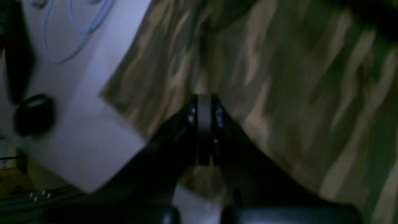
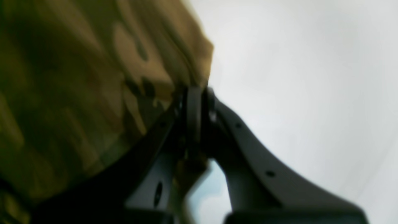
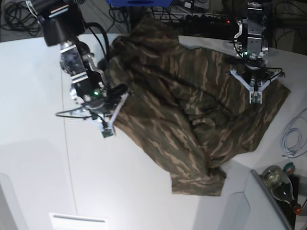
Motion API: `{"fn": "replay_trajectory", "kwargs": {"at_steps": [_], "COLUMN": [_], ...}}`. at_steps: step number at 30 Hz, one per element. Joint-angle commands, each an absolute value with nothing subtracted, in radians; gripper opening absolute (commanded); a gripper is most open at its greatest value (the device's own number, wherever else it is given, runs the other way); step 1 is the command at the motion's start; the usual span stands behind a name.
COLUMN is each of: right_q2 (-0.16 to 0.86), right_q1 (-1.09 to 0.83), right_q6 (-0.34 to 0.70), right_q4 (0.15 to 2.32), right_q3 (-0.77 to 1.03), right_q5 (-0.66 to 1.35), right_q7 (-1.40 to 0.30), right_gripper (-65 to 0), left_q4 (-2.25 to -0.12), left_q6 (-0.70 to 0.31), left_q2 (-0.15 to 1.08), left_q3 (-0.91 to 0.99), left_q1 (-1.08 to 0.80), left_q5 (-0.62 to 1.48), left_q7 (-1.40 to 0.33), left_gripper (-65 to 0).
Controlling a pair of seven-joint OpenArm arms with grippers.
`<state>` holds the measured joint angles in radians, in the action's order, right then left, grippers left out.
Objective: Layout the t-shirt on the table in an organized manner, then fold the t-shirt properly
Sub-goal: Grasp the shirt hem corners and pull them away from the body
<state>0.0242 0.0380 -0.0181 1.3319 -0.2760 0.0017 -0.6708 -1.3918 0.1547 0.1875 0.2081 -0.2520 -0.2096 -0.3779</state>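
The camouflage t-shirt (image 3: 182,105) lies rumpled across the middle of the white table (image 3: 33,96), bunched towards the front. My right gripper (image 3: 108,129) is at the shirt's left edge. In the right wrist view it (image 2: 194,90) is shut on the t-shirt's (image 2: 77,77) edge, with bare table (image 2: 295,77) beside it. My left gripper (image 3: 255,98) is over the shirt's right side. In the left wrist view it (image 1: 203,98) is shut with its tips in the t-shirt (image 1: 295,77), and a crease runs up from them. The collar is not in view.
A pale blue cable (image 3: 290,139) lies on the table at the right and also shows in the left wrist view (image 1: 74,31). A bottle (image 3: 280,184) lies at the front right. A thin dark seam (image 3: 67,143) runs down the table. Dark cables (image 3: 19,14) crowd the back edge.
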Motion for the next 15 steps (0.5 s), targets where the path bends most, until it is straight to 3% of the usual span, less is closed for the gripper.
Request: {"fn": "replay_trajectory", "kwargs": {"at_steps": [1, 7, 12, 15], "right_q2": [0.025, 0.03, 0.064, 0.062], "right_q1": [0.035, -0.099, -0.111, -0.105], "right_q6": [-0.024, -0.024, -0.025, -0.025], "right_q4": [1.432, 1.705, 1.659, 1.639], "right_q3": [-0.226, 0.065, 0.214, 0.325], "right_q5": [-0.001, -0.004, -0.004, -0.004], "right_q7": [-0.682, -0.8, -0.797, -0.779], "right_gripper": [-64.4, -64.4, -64.4, -64.4], "left_q4": [-1.403, -1.349, -1.156, -1.153], "left_q6": [0.176, 0.176, 0.176, 0.176], "left_q2": [0.203, 0.188, 0.179, 0.173], "left_q3": [0.217, 0.188, 0.085, 0.071], "left_q1": [-0.228, -0.134, -0.067, -0.079], "left_q5": [-0.225, -0.237, -0.236, -0.226], "left_q7": [-0.358, -0.363, -0.36, -0.36], "left_gripper": [-65.0, -65.0, -65.0, -65.0]}}
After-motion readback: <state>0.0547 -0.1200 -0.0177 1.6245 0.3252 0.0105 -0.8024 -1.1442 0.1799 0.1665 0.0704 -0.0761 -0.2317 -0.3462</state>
